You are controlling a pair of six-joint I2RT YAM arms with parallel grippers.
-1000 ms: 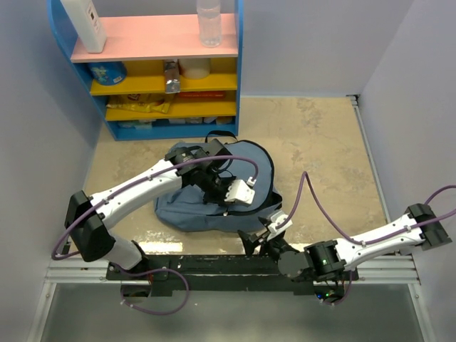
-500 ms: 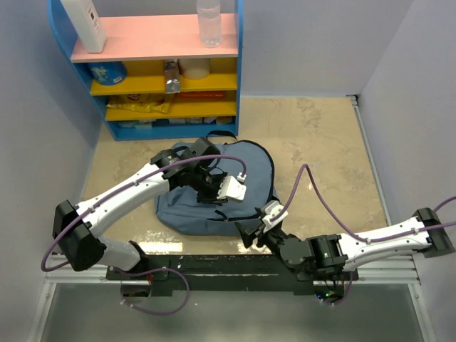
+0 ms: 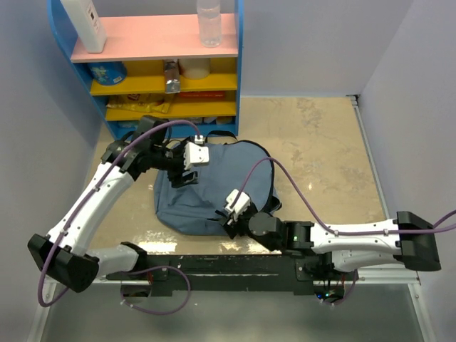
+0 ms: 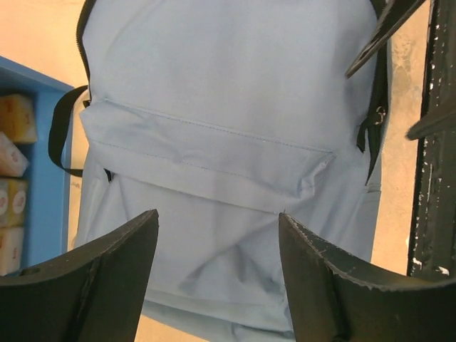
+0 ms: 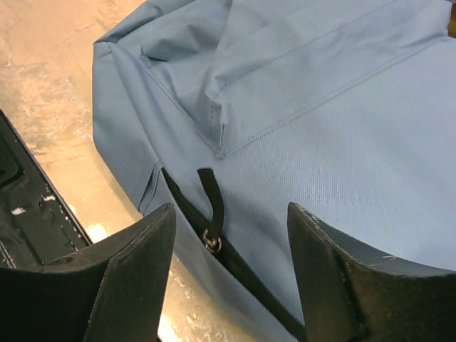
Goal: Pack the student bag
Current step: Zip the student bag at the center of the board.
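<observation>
The student bag (image 3: pixel 217 192), a slate-blue backpack with black straps, lies flat on the table in front of the shelf. My left gripper (image 3: pixel 182 173) hovers over its far left part, open, with only fabric (image 4: pixel 214 142) showing between the fingers (image 4: pixel 114 271). At the bag's near edge my right gripper (image 3: pixel 228 226) is open. In the right wrist view the black zipper pull (image 5: pixel 211 206) and its metal ring lie between the open jaws of that gripper (image 5: pixel 231 208), untouched. The bag's front pocket flap (image 5: pixel 285 78) lies shut.
A blue shelf unit (image 3: pixel 164 71) with pink and yellow boards stands behind the bag, holding bottles (image 3: pixel 209 21) and packets; its edge (image 4: pixel 39 178) shows beside the bag. The black base rail (image 3: pixel 214 267) runs along the near edge. Grey walls close both sides.
My left gripper opened and drew back up and left from the middle of the bag. My right arm swung left to the bag's near edge, its jaws narrowing a little.
</observation>
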